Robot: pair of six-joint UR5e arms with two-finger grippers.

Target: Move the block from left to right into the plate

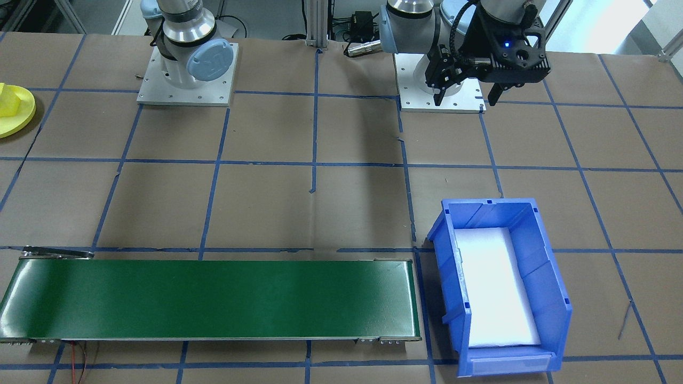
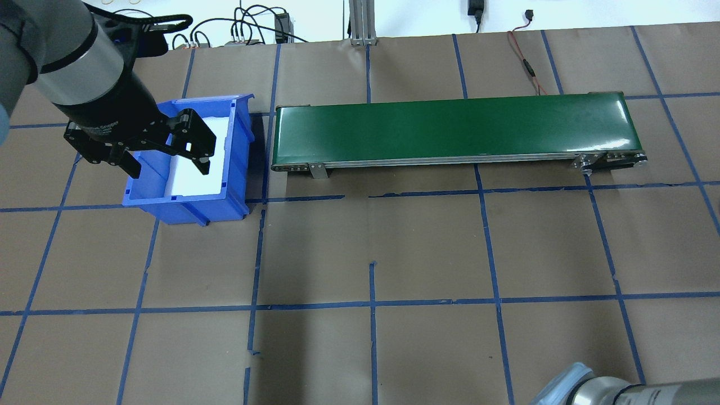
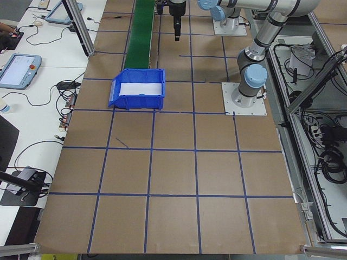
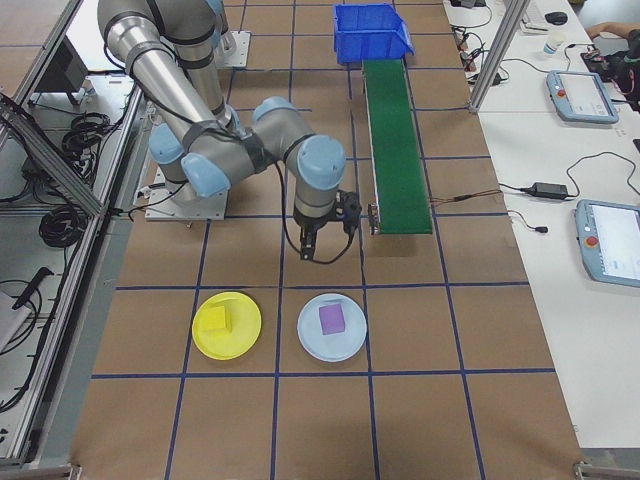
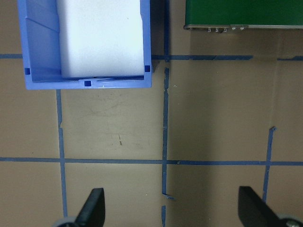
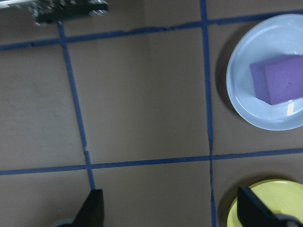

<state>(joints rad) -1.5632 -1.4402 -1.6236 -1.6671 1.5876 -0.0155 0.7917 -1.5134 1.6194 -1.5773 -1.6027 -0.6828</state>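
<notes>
Yellow block on yellow plate, both claws spread empty, left claw, right claw, no legible writing.

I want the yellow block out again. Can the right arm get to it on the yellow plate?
Probably yes. The right gripper hangs open well above the table near the yellow plate, and nothing covers the yellow block.

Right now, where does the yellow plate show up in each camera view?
Front-facing: yellow plate, left edge, cut off.
Overhead: not in it.
Exterior left: not in it.
Exterior right: lower left of centre.
Left wrist: not in it.
Right wrist: bottom right corner.
Shared landmark: green conveyor.
</notes>
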